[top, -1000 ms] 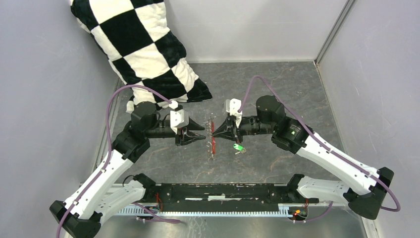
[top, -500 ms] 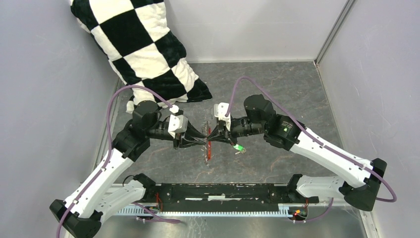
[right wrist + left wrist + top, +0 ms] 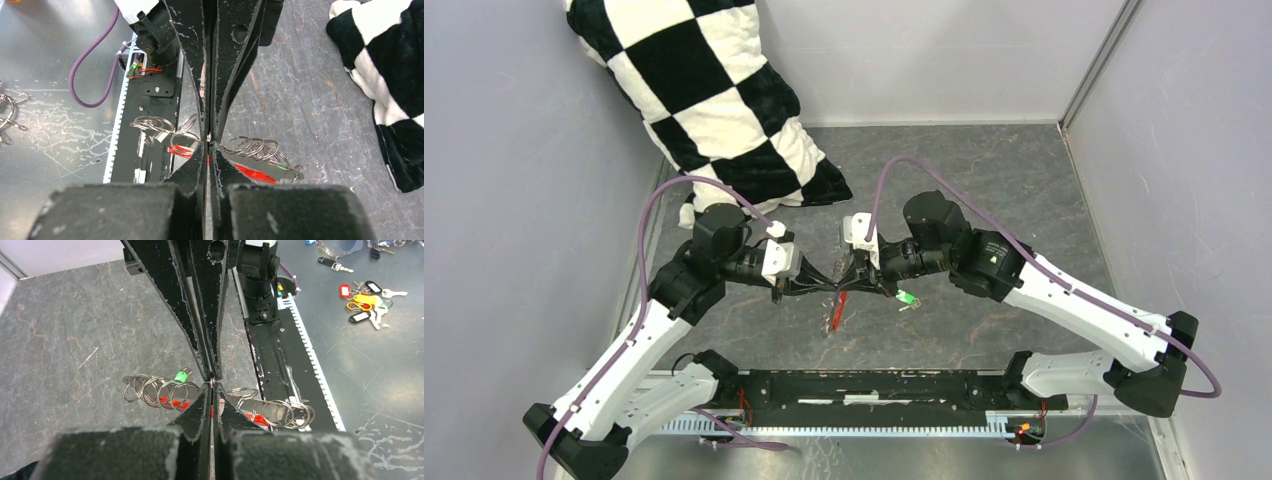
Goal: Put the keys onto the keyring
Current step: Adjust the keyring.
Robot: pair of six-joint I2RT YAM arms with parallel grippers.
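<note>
The keyring (image 3: 836,308) hangs above the table's middle, its red tag dangling under a string of silvery rings (image 3: 155,390). My left gripper (image 3: 828,284) and right gripper (image 3: 851,281) meet tip to tip at it. Each is shut, pinching the ring wire at the same spot. In the left wrist view my left gripper (image 3: 212,385) shows rings on both sides and the red tag (image 3: 185,404) behind. The right wrist view shows my right gripper (image 3: 209,139), more rings (image 3: 255,147) and the tag (image 3: 255,173). The green-headed key (image 3: 906,297) lies on the table just right of the grippers.
A black-and-white checkered cushion (image 3: 714,100) leans in the far left corner. Grey walls close in the table on three sides. The arms' black base rail (image 3: 874,390) runs along the near edge. A heap of other keys and coloured tags (image 3: 362,295) lies beyond that rail.
My left gripper has shut onto the ring wire. The right arm has shifted left with the keyring, and the red tag has moved left and tilted.
</note>
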